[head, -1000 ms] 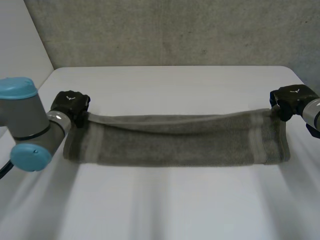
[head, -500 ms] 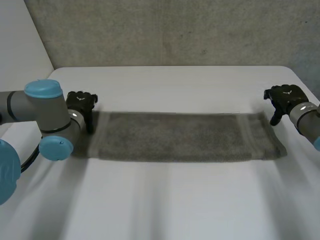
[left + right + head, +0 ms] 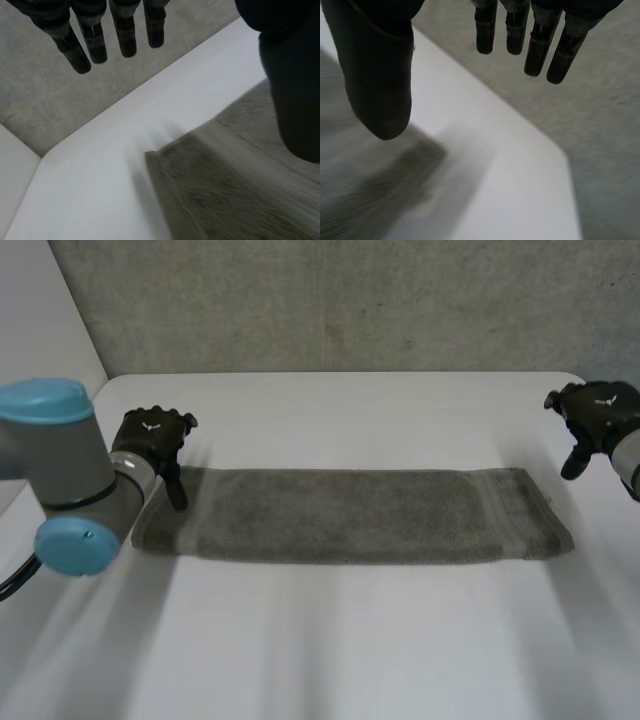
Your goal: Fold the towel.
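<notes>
Both released since a second ago: left robot hand [image 3: 150,438] and right robot hand [image 3: 597,416], fingers spread, empty. Towel [image 3: 350,515]: long folded strip, flat on counter [image 3: 350,640]. Risk: left thumb, possibly touching the corner, drags the fold askew.

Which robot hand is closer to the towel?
Left. The left hand hangs right at the far corner of the towel, its thumb by the edge. The right hand is off past the other end, apart from it.

towel [image 3: 350,516] | grey-brown terry | folded into long flat strip | lying crosswise mid-table [image 3: 340,640], spanning nearly side to side
</notes>
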